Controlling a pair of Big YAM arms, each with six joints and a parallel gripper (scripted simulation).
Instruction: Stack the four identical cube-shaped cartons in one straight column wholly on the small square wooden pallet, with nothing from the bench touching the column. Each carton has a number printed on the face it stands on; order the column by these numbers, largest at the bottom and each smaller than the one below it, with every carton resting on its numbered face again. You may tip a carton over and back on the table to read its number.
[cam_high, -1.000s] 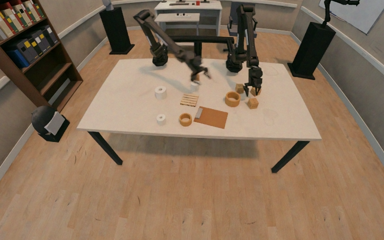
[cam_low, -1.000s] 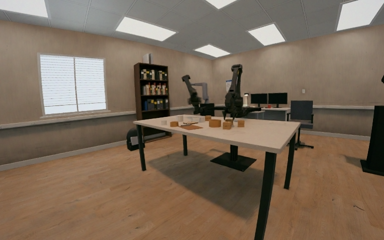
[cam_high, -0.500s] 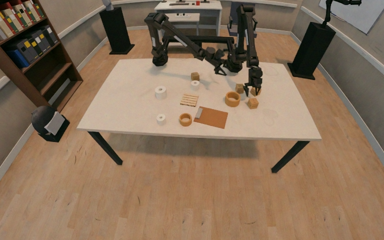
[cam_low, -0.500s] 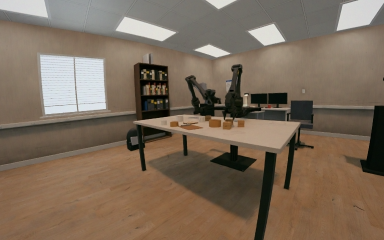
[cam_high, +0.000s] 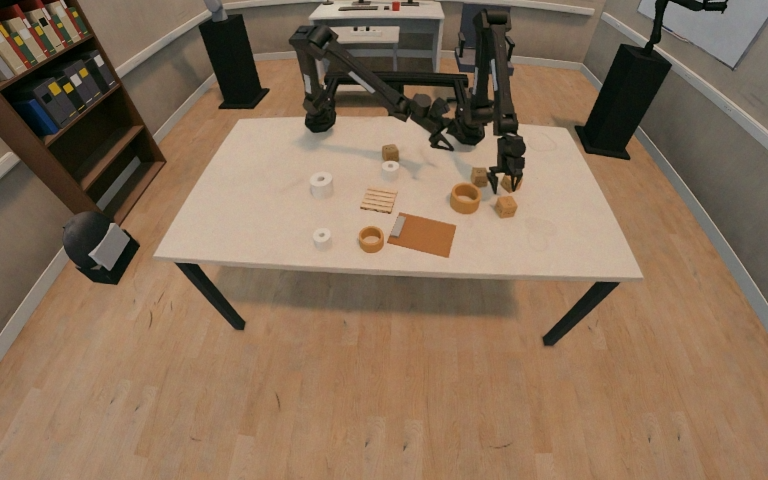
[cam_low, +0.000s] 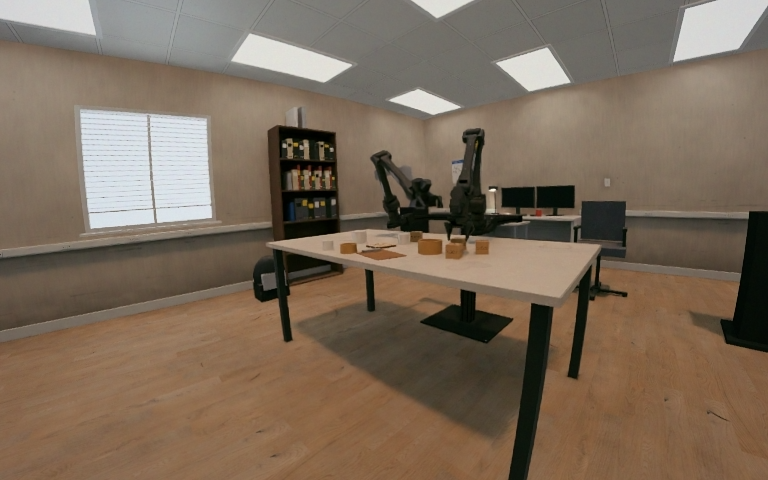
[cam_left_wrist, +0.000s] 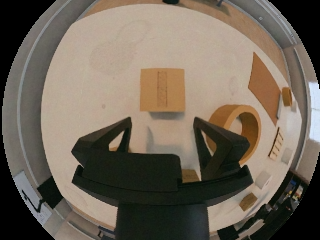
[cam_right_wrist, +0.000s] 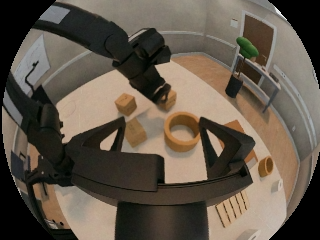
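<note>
Four tan cartons stand on the table: one at the back (cam_high: 390, 152), and three to the right (cam_high: 479, 176), (cam_high: 509, 182), (cam_high: 505, 206). The small wooden pallet (cam_high: 378, 199) lies bare near the middle. My left gripper (cam_high: 505, 185) is open and points down, low over the table beside the carton at the far right, which it partly hides. In the left wrist view a carton (cam_left_wrist: 162, 90) lies just beyond the open fingers, with bare table between them. My right gripper (cam_high: 441, 141) is open and empty in the air behind the right-hand cartons; its wrist view shows all three of them (cam_right_wrist: 124, 103), (cam_right_wrist: 135, 131).
A large tan ring (cam_high: 465, 194) sits left of the right-hand cartons. A smaller ring (cam_high: 370, 234) and a brown clipboard (cam_high: 421, 233) lie in front of the pallet. Three white rolls (cam_high: 321, 184), (cam_high: 390, 169), (cam_high: 322, 238) stand to the left.
</note>
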